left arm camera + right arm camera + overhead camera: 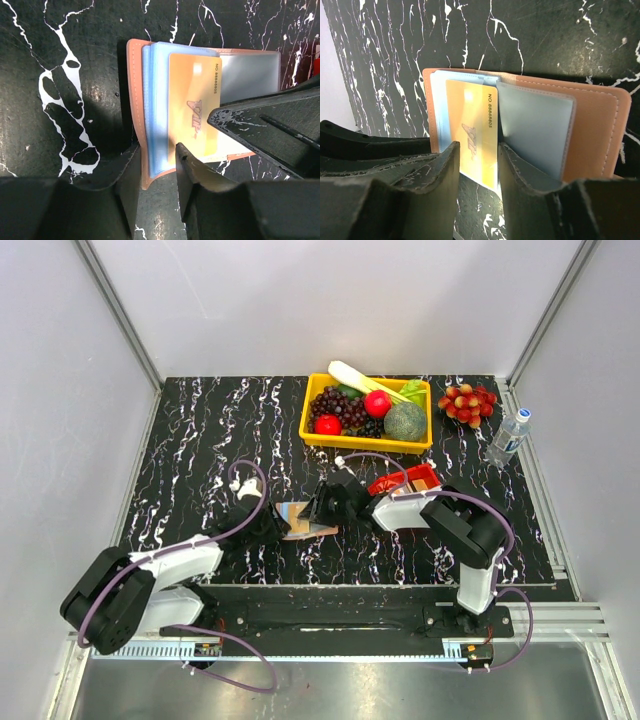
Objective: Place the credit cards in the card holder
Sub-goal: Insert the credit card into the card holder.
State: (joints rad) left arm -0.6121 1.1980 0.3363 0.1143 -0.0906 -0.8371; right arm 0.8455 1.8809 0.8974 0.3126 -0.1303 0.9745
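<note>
The salmon-pink card holder [298, 517] lies open on the black marbled table between both grippers. Its pale blue sleeves fan out from the pink cover [134, 100], and a grey sleeve covers the right half [535, 130]. A gold credit card [192, 90] [470, 115] sits inside a sleeve. My left gripper [156, 162] is open, its fingers either side of the holder's near left corner. My right gripper [479, 160] is open over the card's near end, one finger on the grey sleeve.
A small red tray [392, 483] holding a tan card stands just behind the right gripper. Farther back are a yellow basket [310, 425] of fruit and vegetables, a bunch of red grapes [468, 403] and a water bottle [508, 437]. Grey walls close in the sides.
</note>
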